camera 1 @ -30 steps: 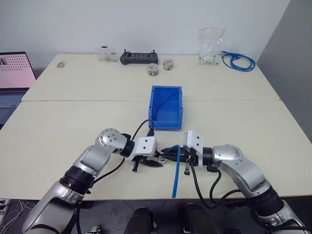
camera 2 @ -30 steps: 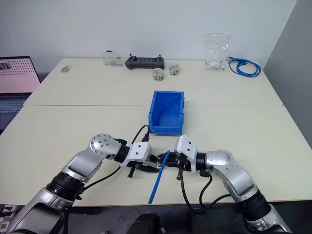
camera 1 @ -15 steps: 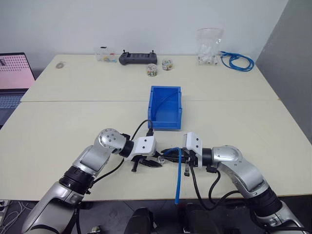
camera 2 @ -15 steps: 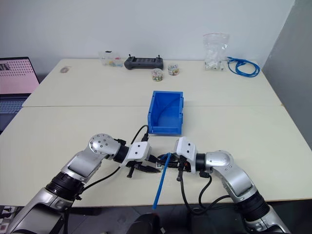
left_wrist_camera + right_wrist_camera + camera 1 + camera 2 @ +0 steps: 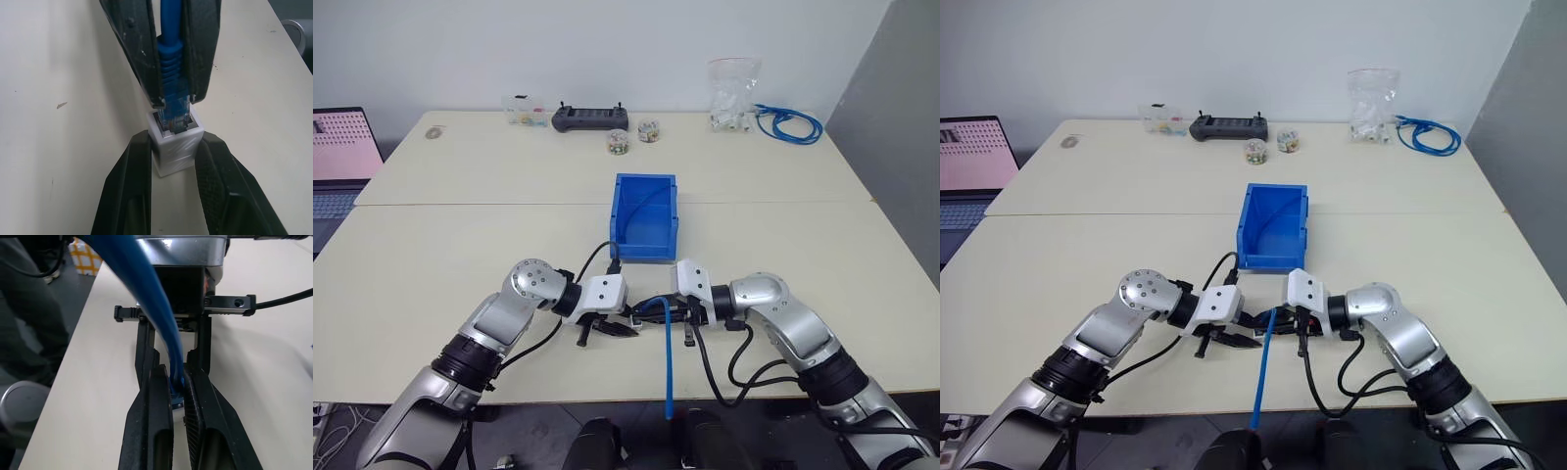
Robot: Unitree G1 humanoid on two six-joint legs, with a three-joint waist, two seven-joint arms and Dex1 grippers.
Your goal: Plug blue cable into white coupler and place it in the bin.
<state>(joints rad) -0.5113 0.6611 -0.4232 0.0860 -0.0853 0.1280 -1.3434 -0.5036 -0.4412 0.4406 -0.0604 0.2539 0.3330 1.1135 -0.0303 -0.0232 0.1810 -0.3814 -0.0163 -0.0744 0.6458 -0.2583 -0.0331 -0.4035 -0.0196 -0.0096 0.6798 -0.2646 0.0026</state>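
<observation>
No text or labels can be read.

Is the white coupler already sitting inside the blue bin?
No: the white coupler is clamped in the left end effector near the table's front edge, short of the bin, with the blue cable plug at its socket.

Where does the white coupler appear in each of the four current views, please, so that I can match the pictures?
Left eye view: the white coupler is a small speck between the two grippers, near the table's front edge.
Right eye view: same spot, mostly hidden by the fingers.
Left wrist view: centre, white block between the left gripper's fingers.
Right wrist view: I cannot make it out behind the fingers.
Shared landmark: the blue cable, its plug at the socket.
</observation>
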